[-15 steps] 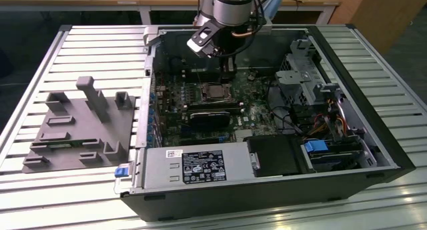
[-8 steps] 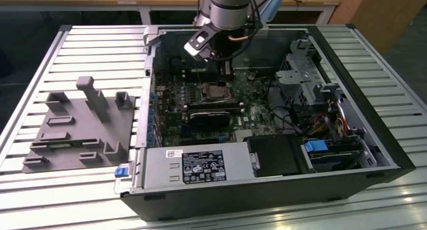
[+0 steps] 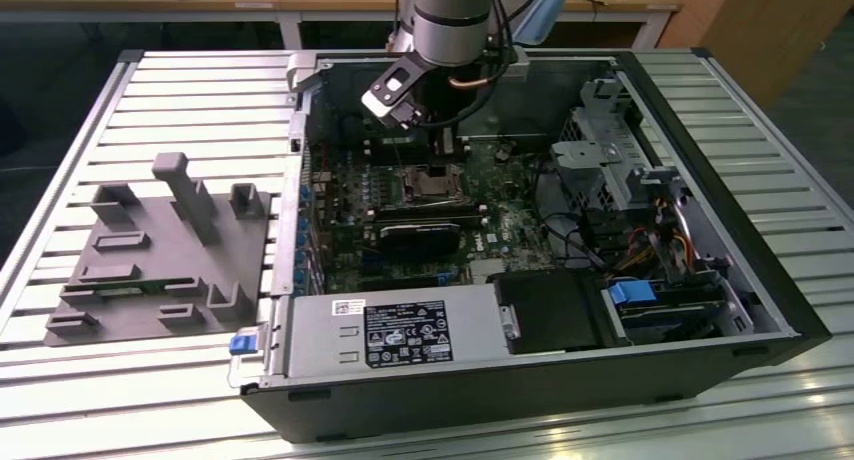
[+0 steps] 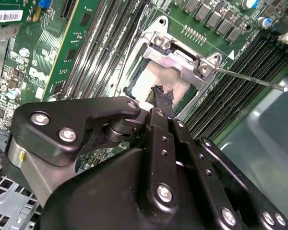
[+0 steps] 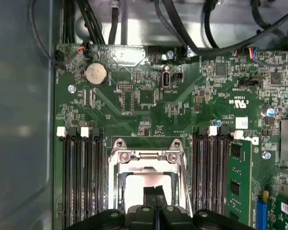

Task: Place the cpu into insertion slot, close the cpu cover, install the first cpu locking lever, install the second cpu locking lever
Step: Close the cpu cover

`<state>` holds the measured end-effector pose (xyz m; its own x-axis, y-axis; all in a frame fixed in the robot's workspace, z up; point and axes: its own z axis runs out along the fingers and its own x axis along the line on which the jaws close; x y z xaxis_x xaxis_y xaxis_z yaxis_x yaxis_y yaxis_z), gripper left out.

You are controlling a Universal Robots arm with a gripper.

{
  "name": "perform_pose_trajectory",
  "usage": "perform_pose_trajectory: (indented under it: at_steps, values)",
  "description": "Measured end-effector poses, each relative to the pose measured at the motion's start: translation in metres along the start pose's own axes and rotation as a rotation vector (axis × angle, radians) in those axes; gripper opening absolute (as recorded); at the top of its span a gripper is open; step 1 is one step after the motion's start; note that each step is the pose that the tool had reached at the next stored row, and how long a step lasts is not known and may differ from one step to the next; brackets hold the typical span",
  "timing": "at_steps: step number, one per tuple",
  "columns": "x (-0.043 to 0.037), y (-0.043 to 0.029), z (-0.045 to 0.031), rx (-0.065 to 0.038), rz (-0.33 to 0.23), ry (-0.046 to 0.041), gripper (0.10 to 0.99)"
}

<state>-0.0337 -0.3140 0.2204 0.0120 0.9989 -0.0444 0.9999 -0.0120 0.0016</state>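
The cpu (image 4: 145, 82) lies in the insertion slot (image 5: 146, 184) on the green motherboard; its pale silvery top (image 5: 137, 189) shows in both wrist views. The grey metal cpu cover (image 4: 176, 60) appears to lie down around the chip, its screwed edge (image 5: 146, 157) on the far side. A thin locking lever (image 4: 252, 80) sticks out sideways, away from the socket. My gripper (image 4: 163, 94) is shut, its fingertips pressed together right over the chip's middle, nothing between them (image 5: 154, 194). In the exterior view the gripper (image 3: 441, 152) reaches down into the open computer case above the slot (image 3: 430, 185).
Long black memory slots (image 5: 81, 182) flank the socket on both sides. A black heatsink block (image 3: 420, 235) sits just in front of it. The power supply (image 3: 387, 332), drive cage (image 3: 627, 170) and cables crowd the case. A grey fixture (image 3: 154, 250) lies on the exterior view's left.
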Motion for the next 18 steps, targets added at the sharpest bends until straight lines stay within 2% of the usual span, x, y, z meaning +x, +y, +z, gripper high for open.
perform_pose_trajectory:
  at_steps: [4, 18]
  values:
    - [0.0000, -0.0001, 0.0001, 0.000, -0.005, 0.0001, 0.102]
    - [0.0000, -0.0001, 0.0001, -0.011, -0.248, 0.0004, 0.102]
